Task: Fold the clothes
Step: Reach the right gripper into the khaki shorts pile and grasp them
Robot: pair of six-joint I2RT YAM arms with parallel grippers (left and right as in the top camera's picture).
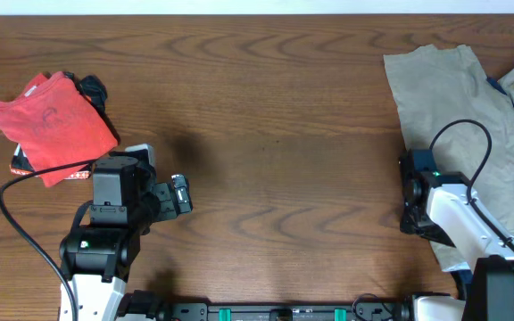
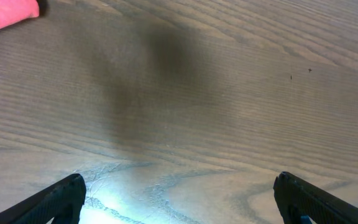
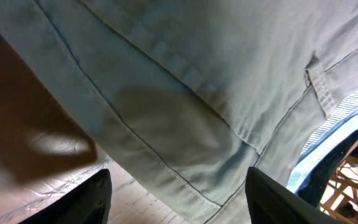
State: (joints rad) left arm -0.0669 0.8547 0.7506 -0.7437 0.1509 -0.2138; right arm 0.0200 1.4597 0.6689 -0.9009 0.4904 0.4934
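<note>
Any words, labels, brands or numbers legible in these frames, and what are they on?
No text can be read in any view.
A faint dark mark on the red T-shirt is too small and blurred to read.
The trousers show only seams and a belt loop in the right wrist view, with no label text.

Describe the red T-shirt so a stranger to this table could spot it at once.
On the wooden table seen from overhead, go to the far left corner. The red T-shirt lies there, folded, over a dark blue garment; it is the only bright red cloth, unlike the khaki trousers at right.
</note>
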